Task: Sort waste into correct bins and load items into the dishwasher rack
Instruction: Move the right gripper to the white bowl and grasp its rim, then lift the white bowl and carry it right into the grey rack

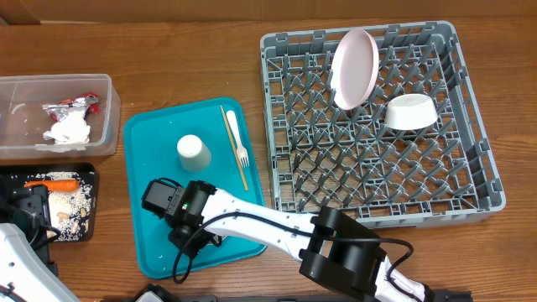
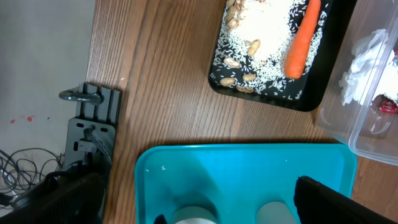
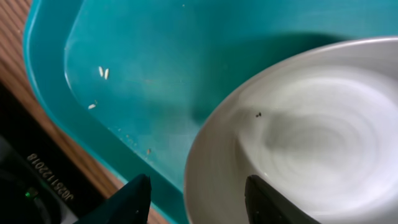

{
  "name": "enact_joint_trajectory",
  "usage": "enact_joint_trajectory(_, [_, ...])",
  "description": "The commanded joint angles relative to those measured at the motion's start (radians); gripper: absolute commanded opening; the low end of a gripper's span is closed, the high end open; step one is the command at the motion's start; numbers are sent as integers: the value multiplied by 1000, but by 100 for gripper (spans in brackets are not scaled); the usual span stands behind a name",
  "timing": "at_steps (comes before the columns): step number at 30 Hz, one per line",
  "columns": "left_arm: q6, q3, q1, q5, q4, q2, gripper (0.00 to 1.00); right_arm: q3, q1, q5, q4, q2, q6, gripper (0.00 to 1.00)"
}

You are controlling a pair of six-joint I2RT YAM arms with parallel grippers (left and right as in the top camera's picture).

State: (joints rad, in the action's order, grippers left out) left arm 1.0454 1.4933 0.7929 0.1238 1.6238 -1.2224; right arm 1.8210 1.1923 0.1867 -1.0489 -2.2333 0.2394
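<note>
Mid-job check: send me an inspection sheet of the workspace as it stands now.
Surface: wooden table, wood grain visible between items.
Job's things: pink plate and white bowl in the dishwasher rack; cup, fork and second bowl on the teal tray; napkin and foil wrapper in the clear tub; carrot and rice in the black tray.
Clutter: a few stray grains on the teal tray.
Grippers: left gripper open, holding nothing; right gripper half-open and closing, fingers straddling the second bowl's rim.
Cables: black cable along the right arm; loose cables beyond the table edge.
Surroundings: black clamp bracket at the table edge; nothing else seen.
</note>
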Motion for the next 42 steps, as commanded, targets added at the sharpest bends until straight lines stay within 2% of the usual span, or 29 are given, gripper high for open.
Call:
enact_joint_trajectory(1, [17,14,5,-2,-1,-2,100,-39,4,8,20,-6,5,50])
enact_joint_trajectory(3, [17,14,5,-2,-1,-2,100,-47,5,8,25,-6,5,45])
enact_joint_trajectory(7, [17,14,5,-2,-1,-2,100,-45,1,9,31,-6,21,14])
enact_joint_trajectory(9, [17,14,5,-2,-1,-2,100,-38,-3,10,22,-5,24,4])
enact_joint_trajectory(18, [17,14,5,-2,-1,-2,100,71,-46,105,-34,53,23,4])
enact_joint_trajectory(26, [17,14,5,-2,-1,-2,100,153,-187,151,-134,250,23,4])
enact_joint_trajectory(30, [17,14,5,-2,-1,-2,100,153,-307,213,-143,374,23,4])
enact_joint_trajectory(37, [17,14,5,-2,-1,-2,100,153,-627,240,-232,614,16,4])
enact_joint_trajectory(42, [17,14,5,-2,-1,-2,100,148,-838,417,-318,658,-120,4])
